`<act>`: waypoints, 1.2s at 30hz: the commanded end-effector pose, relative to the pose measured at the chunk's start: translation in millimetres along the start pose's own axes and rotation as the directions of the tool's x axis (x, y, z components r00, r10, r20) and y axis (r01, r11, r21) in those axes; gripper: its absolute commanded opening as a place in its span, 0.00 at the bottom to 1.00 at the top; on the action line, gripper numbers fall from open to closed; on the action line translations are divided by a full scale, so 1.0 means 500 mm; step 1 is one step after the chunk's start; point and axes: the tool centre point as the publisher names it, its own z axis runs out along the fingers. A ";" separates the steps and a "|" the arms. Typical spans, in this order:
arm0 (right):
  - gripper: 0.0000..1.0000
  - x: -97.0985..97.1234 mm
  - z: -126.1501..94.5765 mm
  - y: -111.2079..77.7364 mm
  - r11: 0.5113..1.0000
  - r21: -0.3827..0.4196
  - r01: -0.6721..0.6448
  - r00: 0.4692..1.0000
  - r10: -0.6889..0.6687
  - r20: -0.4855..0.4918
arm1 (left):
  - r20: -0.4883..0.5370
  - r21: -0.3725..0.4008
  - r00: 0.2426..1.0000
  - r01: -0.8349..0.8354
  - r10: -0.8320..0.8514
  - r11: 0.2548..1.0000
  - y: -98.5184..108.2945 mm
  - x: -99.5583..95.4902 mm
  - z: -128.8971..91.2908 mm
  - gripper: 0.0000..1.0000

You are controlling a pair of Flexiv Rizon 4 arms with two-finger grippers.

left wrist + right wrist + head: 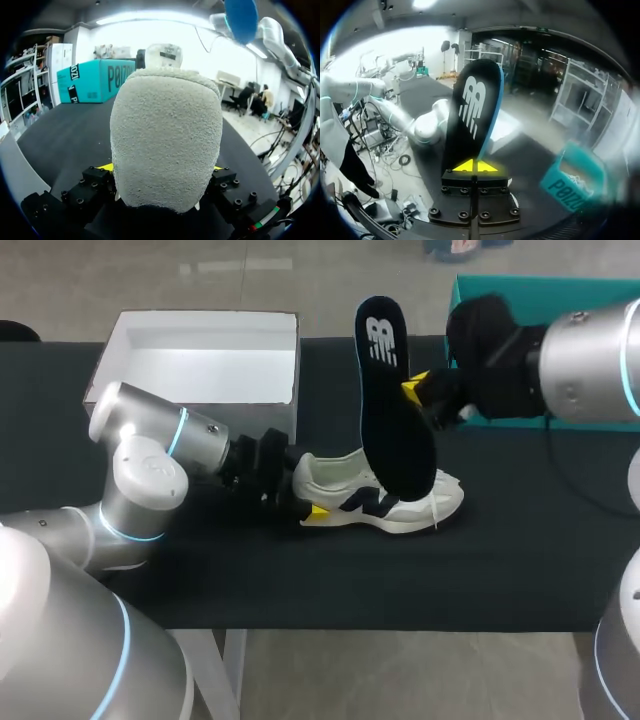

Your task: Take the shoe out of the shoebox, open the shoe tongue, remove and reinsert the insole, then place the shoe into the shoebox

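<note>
A white sneaker (400,502) with a dark side logo lies on the black table (300,580), toe to the right. My left gripper (303,502) is shut on its heel. In the left wrist view the grey suede heel (167,145) fills the space between the gripper's (161,168) yellow tips, which press it from both sides. My right gripper (418,388) is shut on the edge of the black insole (395,410), held nearly upright with its lower end in the air above the shoe. In the right wrist view the insole (472,110) rises from the closed gripper (474,166).
The open white shoebox (200,350) stands at the back left, just behind my left arm. A teal box stands at the back right behind my right arm, also seen as the teal box (95,80) past the heel.
</note>
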 end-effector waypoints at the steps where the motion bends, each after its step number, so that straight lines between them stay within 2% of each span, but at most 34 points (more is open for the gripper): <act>1: 0.00 0.032 -0.108 -0.015 0.990 -0.054 -0.131 0.990 0.133 0.037 | 0.001 -0.001 1.000 0.000 0.000 1.000 0.001 0.000 0.002 0.00; 4: 0.00 0.055 -0.124 -0.025 0.972 -0.104 -0.210 0.977 0.212 0.008 | 0.001 -0.001 1.000 0.000 0.000 1.000 0.001 0.000 0.002 0.00; 9: 0.00 0.089 -0.139 -0.023 0.980 -0.089 -0.176 0.984 0.175 -0.018 | 0.001 -0.001 1.000 0.000 0.000 1.000 0.001 0.000 0.002 0.00; 18: 0.00 0.103 -0.188 -0.018 0.979 -0.082 -0.188 0.982 0.188 -0.010 | 0.001 -0.001 1.000 0.000 0.000 1.000 0.001 0.000 0.002 0.00; 28: 0.00 0.091 -0.176 -0.006 0.987 -0.042 -0.155 0.988 0.154 -0.030 | 0.001 -0.001 1.000 0.000 0.000 1.000 0.001 0.000 0.002 0.00; 36: 0.00 0.054 -0.144 0.014 0.993 -0.010 -0.115 0.993 0.114 -0.021 | 0.001 -0.001 1.000 0.000 0.000 1.000 0.001 0.000 0.002 0.00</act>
